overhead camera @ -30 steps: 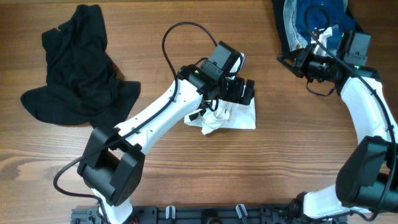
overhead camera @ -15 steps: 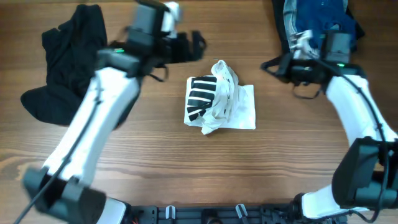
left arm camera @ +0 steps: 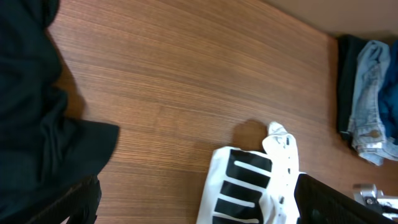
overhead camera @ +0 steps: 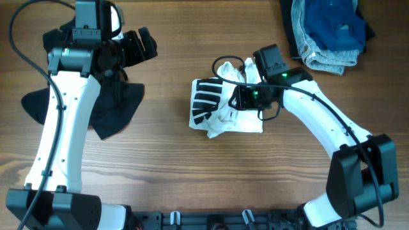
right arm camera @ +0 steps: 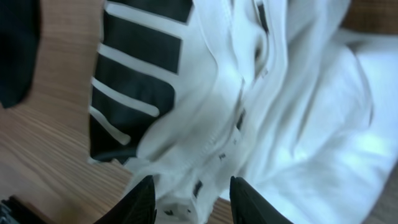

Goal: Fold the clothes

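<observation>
The white T-shirt (overhead camera: 248, 119) lies bunched mid-table, its black striped print (overhead camera: 206, 101) facing up. My right gripper (overhead camera: 235, 97) hovers low over its crumpled top. In the right wrist view its jaws stand apart around (right arm camera: 193, 202), with white fabric (right arm camera: 298, 124) just below and between the tips; nothing is pinched. The black garment (overhead camera: 38, 105) is spread at the far left. Above that garment's right edge, my left gripper (overhead camera: 146, 46) is wide open and holds nothing. The left wrist view shows both wide fingers (left arm camera: 196, 208), the black garment (left arm camera: 25, 124) and the T-shirt (left arm camera: 249, 186).
A pile of light-blue jeans (overhead camera: 326, 56) and a navy garment (overhead camera: 332, 19) sits at the back right corner, and the jeans (left arm camera: 367, 124) also show in the left wrist view. Bare wood lies between the two garments and along the front.
The left arm swung from over the white T-shirt to the far left, above the black garment. The right arm left the jeans pile, came down over the T-shirt, and its jaws parted.
</observation>
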Motion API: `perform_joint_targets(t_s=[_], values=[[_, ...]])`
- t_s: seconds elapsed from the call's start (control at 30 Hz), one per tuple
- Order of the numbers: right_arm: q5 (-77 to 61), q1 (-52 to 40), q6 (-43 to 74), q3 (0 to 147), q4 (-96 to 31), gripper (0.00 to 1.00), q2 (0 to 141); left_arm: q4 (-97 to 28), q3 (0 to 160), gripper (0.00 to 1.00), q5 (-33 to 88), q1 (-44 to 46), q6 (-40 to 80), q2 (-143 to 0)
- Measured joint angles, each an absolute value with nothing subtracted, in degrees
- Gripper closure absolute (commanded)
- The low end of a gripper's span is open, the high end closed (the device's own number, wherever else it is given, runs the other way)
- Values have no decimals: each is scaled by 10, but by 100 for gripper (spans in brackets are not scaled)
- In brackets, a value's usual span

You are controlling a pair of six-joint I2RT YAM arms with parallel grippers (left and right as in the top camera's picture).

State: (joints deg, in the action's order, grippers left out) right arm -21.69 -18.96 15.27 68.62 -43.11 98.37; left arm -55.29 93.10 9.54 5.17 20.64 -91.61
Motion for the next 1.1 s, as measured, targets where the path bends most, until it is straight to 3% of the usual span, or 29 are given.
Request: perform_joint_targets(t_s=[0.23,0.5,0.63,0.8,0.9,0.97,1.1], values=[[-204,-192,171,681,-460,69,984,-555,931,0,86,52,205,-916],[-203,-220,188,653,-420,72,984,-561,931,0,84,52,205,-916],[-203,-232,194,649,-408,80,989,-564,931,0,81,52,205,-916],[-203,-234,197,649,-407,81,1006,-570,931,0,79,52,205,-916],[-203,-234,197,649,-407,86,1016,-571,931,0,77,52,205,-916],[-203,-234,197,649,-407,95,1019,-571,931,0,75,52,205,-916],[-196,-234,199,649,-407,96,1021,-573,931,0,73,52,205,-916]])
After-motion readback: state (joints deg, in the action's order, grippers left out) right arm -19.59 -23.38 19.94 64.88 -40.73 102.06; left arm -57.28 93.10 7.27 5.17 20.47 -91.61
